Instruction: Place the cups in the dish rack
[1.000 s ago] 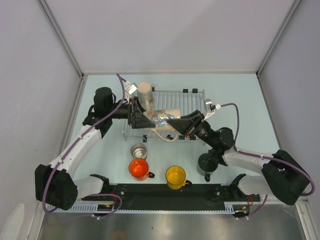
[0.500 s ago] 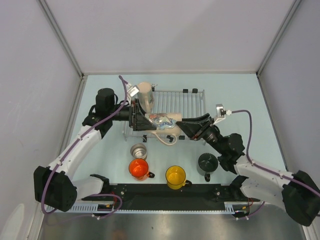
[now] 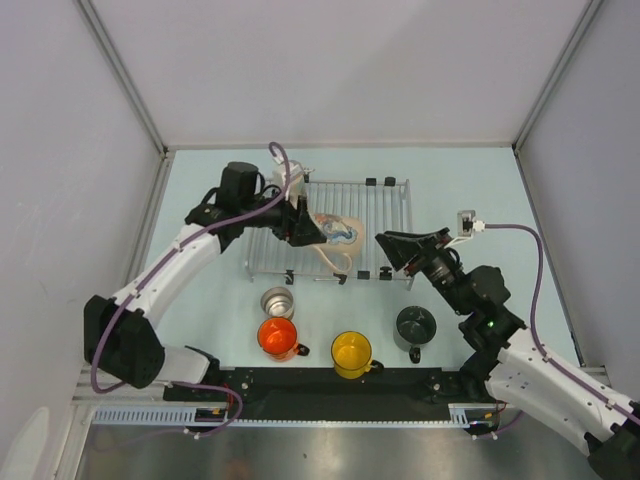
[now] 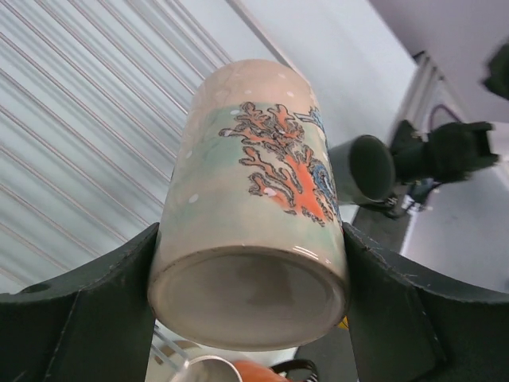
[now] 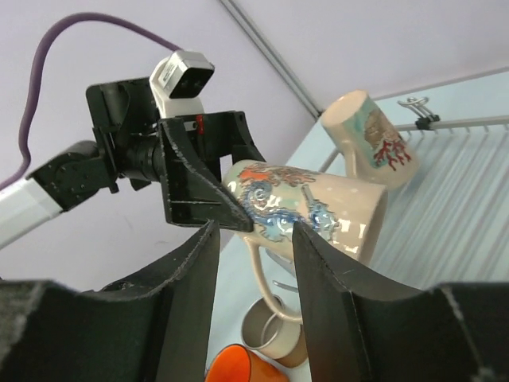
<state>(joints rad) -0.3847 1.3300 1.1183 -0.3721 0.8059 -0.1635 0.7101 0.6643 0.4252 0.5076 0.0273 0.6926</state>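
Note:
My left gripper is shut on the base end of a beige mug with a coral pattern. It holds the mug on its side above the dish rack, handle hanging down. My right gripper stands open to the right of that mug, with nothing in it. A second beige mug sits at the rack's back left corner. In front of the rack stand the steel cup, orange mug, yellow mug and dark grey mug.
Black clips sit on the rack's edges. A black rail runs along the near table edge between the arm bases. Grey walls close in the table on the left, right and back.
My right gripper has opened, let go of the patterned mug and pulled back to the right. The left arm has carried the mug further back over the rack.

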